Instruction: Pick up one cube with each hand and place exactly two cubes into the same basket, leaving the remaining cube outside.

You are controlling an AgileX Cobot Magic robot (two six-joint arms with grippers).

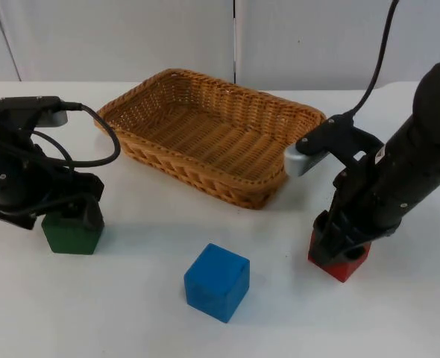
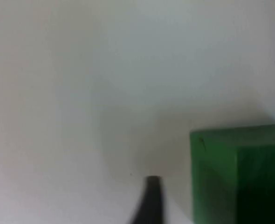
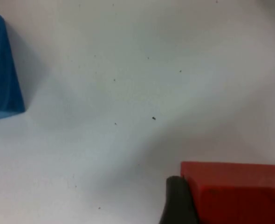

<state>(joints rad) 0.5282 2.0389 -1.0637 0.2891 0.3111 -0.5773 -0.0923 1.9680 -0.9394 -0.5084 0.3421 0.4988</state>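
Note:
A green cube (image 1: 71, 235) sits on the table at the left, and my left gripper (image 1: 69, 213) is lowered over it. In the left wrist view, one black fingertip (image 2: 150, 200) stands a small gap away from the green cube (image 2: 235, 172), so this gripper is open around it. At the right, my right gripper (image 1: 339, 245) is down on a red cube (image 1: 344, 266) that rests on the table. Its fingertip (image 3: 177, 201) presses against the side of the red cube (image 3: 240, 191). A blue cube (image 1: 217, 282) lies loose at the front middle, also seen as the blue cube (image 3: 2, 70).
A wicker basket (image 1: 198, 175) with nothing inside stands at the back middle, between the two arms. White table top stretches around the blue cube and in front of the basket. The grey partition wall closes off the back.

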